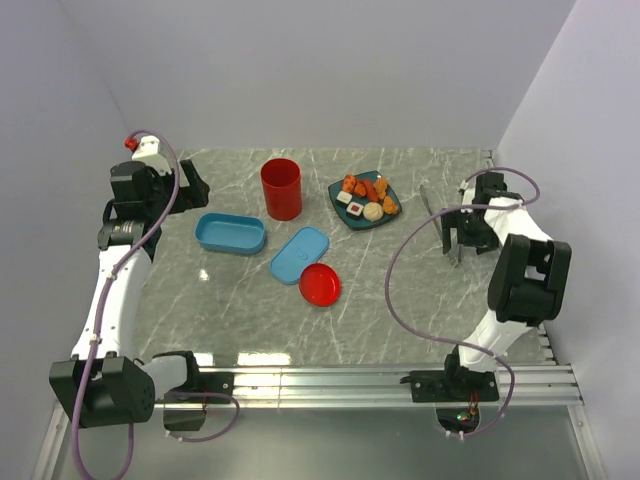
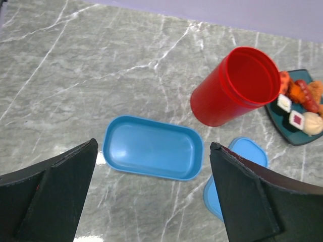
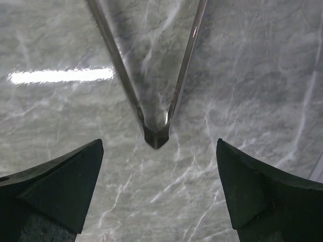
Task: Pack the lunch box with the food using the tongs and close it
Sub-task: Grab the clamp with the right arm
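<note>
The light-blue lunch box point(image 1: 230, 233) lies open and empty at the left of the table, its flat lid point(image 1: 300, 254) beside it to the right. The food point(image 1: 366, 198) sits on a dark teal plate point(image 1: 350, 217) at the back. The silver tongs point(image 1: 432, 208) lie on the table at the right. My right gripper point(image 1: 465, 236) hovers open over them; in the right wrist view the tongs' joined end point(image 3: 155, 136) points between the fingers of the gripper point(image 3: 159, 142), touching neither. My left gripper point(image 1: 190, 186) hangs open above the box point(image 2: 153, 147), holding nothing.
A tall red cup point(image 1: 281, 188) stands upright between the box and the plate. A small red round dish point(image 1: 320, 285) lies just in front of the lid. In the left wrist view the cup point(image 2: 234, 85) is right of the box, with the lid point(image 2: 242, 156) below it.
</note>
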Tool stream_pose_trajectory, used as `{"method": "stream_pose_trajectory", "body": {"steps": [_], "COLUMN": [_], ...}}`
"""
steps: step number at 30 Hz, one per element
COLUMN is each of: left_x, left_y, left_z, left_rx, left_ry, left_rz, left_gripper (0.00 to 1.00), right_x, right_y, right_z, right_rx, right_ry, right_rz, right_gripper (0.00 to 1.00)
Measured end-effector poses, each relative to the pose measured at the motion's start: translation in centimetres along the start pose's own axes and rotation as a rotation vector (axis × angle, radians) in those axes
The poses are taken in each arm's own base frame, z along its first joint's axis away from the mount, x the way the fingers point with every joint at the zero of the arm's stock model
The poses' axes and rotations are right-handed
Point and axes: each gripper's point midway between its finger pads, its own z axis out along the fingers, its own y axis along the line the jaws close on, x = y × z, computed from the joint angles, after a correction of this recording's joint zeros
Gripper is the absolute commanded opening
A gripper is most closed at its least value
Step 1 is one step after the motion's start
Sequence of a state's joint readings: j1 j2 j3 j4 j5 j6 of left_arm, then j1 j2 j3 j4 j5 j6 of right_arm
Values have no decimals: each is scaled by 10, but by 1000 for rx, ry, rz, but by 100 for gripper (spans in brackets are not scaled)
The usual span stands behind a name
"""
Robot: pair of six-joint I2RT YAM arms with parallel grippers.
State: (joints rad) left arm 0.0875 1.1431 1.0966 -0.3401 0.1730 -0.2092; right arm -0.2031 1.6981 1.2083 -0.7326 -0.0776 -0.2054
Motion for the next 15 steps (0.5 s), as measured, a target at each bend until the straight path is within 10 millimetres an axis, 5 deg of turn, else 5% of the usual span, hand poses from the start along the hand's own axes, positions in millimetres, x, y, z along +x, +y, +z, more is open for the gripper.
{"method": "stream_pose_trajectory", "body": {"steps": [6,15], "left_x": [-2,-5], "left_y": [-7,-15], "left_z": [-2,-1], "left_rx": [38,84], "left_ry": [-28,-40], "left_rz": [-23,-37], "left_gripper": [100,99], "right_x": [-1,-29], "right_y": [-1,7], "right_z": [27,55], "right_rx": [6,33], "right_ry": [50,20], "right_rz": [17,1], "right_gripper": [99,94]}}
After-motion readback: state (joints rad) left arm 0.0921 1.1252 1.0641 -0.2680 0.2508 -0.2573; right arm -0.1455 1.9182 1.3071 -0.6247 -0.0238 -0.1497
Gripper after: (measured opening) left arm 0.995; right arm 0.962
